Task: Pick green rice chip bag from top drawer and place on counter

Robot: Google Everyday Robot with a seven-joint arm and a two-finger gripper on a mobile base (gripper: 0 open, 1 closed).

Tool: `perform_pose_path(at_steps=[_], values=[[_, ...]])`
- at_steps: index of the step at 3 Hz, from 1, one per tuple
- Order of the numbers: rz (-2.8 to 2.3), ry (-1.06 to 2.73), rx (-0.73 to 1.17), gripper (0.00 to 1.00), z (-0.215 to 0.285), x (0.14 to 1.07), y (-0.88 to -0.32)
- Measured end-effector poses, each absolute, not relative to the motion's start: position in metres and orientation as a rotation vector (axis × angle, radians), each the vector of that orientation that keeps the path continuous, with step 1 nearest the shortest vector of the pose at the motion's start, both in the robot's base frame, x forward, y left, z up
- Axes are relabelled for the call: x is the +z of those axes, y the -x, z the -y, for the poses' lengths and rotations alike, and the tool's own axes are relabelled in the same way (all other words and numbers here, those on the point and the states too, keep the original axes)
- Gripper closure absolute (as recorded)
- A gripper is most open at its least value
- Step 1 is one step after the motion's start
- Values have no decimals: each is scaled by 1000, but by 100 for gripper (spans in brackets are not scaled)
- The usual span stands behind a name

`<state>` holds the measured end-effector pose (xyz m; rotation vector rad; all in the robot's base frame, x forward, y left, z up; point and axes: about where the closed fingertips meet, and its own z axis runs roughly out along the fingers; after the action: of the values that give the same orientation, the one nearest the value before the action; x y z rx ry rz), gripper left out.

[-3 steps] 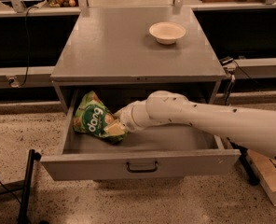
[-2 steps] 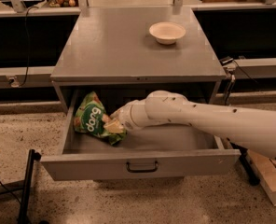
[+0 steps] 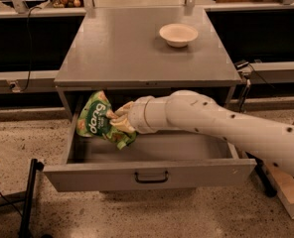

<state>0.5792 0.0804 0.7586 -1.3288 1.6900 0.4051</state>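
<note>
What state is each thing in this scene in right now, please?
green rice chip bag: tilted, at the drawer's left side, pinched at its right edge.
top drawer: pulled open.
gripper: inside the drawer, shut on the bag.
bowl: upright, looks empty.
counter: bears the bowl at back right; no bag on it yet.

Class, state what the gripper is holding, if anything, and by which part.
The gripper holds the green rice chip bag by its right edge, over the open top drawer.

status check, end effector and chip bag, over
Status: end effector shut on green rice chip bag, inside open top drawer, left side. Bag not yet on counter. White bowl on counter, back right.
</note>
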Motion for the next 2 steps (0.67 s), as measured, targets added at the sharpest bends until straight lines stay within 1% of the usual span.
perform_pose_path(at_steps=[1,2], values=[[-1539,1401,274,100,-57,825,-561],[-1438,1463,170,100,-22,883,-556]])
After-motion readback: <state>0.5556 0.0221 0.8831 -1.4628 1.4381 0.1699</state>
